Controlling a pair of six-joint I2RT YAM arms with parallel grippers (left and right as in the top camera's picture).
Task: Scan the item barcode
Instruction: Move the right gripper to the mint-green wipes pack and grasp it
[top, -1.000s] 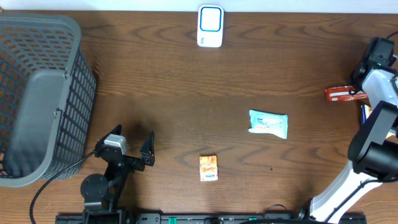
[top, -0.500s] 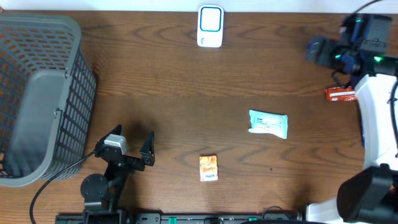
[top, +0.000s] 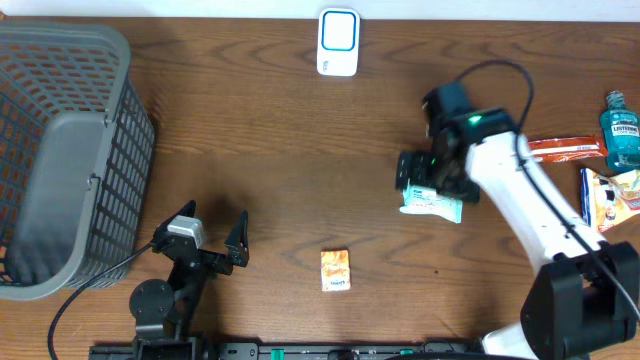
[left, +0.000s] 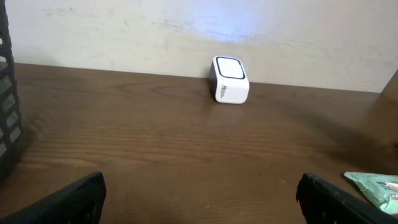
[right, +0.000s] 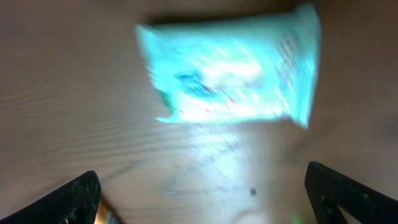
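Observation:
A teal wipes packet (top: 432, 206) lies flat on the table right of centre. My right gripper (top: 436, 184) hovers just above it, open, with nothing between its fingers. The right wrist view is blurred; the packet (right: 230, 71) fills its upper part and both dark fingertips (right: 78, 196) stand wide apart below it. The white and blue scanner (top: 338, 42) stands at the back edge, also seen as a small box (left: 230, 79) against the wall. My left gripper (top: 207, 228) rests open and empty near the front left. A small orange packet (top: 336, 270) lies front centre.
A grey mesh basket (top: 60, 150) fills the left side, its wall edging the left wrist view (left: 7, 118). At the right edge lie a red packet (top: 565, 150), a blue mouthwash bottle (top: 621, 130) and other small items (top: 610, 195).
My right arm has swung from the far right edge in to the middle, over the teal packet. That uncovered the bottle and items at the right. The left arm has not moved.

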